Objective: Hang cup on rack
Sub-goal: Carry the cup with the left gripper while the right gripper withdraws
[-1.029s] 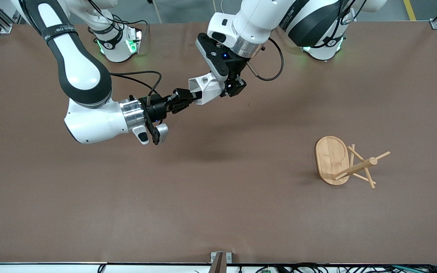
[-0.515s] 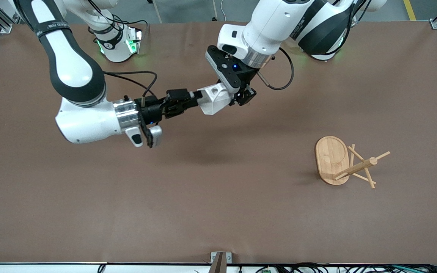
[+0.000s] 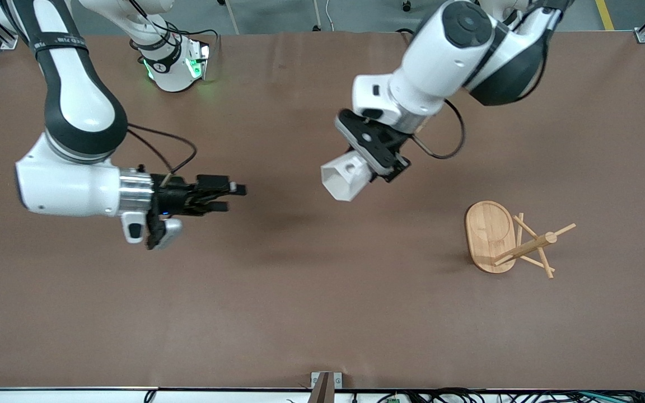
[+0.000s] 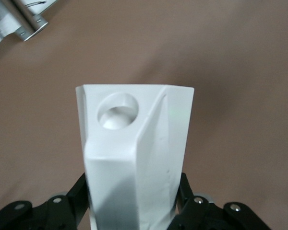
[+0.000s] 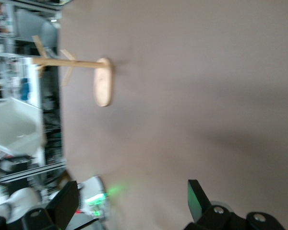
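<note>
My left gripper [image 3: 377, 166] is shut on the white faceted cup [image 3: 346, 178] and holds it in the air over the middle of the table. In the left wrist view the cup [image 4: 134, 158] fills the space between the black fingers [image 4: 185, 191], and the round hole in its handle [image 4: 116, 111] faces the camera. My right gripper [image 3: 232, 197] hangs open and empty over the table toward the right arm's end, apart from the cup. The wooden rack [image 3: 529, 244] stands on its oval base [image 3: 489, 232] toward the left arm's end; the right wrist view also shows the rack [image 5: 72, 62].
The brown table mat [image 3: 322, 313] is bare round the rack. The right arm's base [image 3: 174, 61] glows green at the table's edge. A small metal bracket [image 3: 325, 380] sits at the edge nearest the front camera.
My right gripper has opened, let go of the cup and drawn back toward its own end of the table. My left arm has carried the cup away, closer to the rack.
</note>
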Robot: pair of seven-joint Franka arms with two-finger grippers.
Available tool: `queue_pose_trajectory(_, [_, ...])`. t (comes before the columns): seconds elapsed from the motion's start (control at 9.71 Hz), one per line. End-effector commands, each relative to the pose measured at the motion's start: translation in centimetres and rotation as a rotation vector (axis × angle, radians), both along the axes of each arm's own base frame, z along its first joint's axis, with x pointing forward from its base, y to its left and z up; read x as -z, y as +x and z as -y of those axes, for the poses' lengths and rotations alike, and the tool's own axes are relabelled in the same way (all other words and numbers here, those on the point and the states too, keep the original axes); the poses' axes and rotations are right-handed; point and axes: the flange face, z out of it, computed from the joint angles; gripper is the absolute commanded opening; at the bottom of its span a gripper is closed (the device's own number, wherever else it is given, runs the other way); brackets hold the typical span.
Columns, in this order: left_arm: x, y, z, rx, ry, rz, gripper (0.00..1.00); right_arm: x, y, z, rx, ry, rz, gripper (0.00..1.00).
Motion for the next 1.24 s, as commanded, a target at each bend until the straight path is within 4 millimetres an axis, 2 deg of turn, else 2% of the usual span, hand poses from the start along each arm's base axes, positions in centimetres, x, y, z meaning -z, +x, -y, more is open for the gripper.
queue_pose_trajectory(0.0, [1.3,2.1,-3.9,-0.108,0.029,-0.034,0.01,-3.0,-1.5,7.2,0.043,-0.206,0.074,1.00])
queue_pose_trajectory(0.21, [0.7,3.4,-6.4,-0.215,0.021,-0.048,0.01,-7.0,-2.8,12.0,0.037,-0.385,0.144,1.00])
queue_pose_trajectory(0.31, [0.8,3.2,-6.8,-0.293,0.033,-0.096,0.01,-8.2,-3.5,15.5,0.065,-0.423,0.124,1.00])
queue_pose_trajectory(0.51, [1.0,4.6,-10.5,-0.383,0.076,-0.104,0.01,-11.6,-5.3,21.3,0.099,-0.489,0.081,1.00])
queue_pose_trajectory(0.62, [1.5,4.6,-11.8,-0.400,0.103,-0.144,0.01,-14.2,-6.0,22.9,0.086,-0.573,0.084,1.00])
queue_pose_trajectory(0.72, [2.5,4.3,-12.6,-0.413,0.123,-0.173,0.01,-16.5,-6.7,23.5,0.078,-0.634,0.095,1.00])
queue_pose_trajectory(0.93, [5.8,2.4,-14.6,-0.414,0.172,-0.210,0.01,-20.3,-8.8,24.7,0.093,-0.710,0.153,1.00])
queue_pose_trajectory(1.03, [7.2,1.9,-16.2,-0.414,0.177,-0.198,0.00,-21.8,-9.3,24.6,0.091,-0.745,0.162,1.00])
queue_pose_trajectory(1.13, [8.7,1.5,-17.5,-0.392,0.183,-0.190,0.00,-24.2,-10.3,24.5,0.070,-0.758,0.144,1.00])
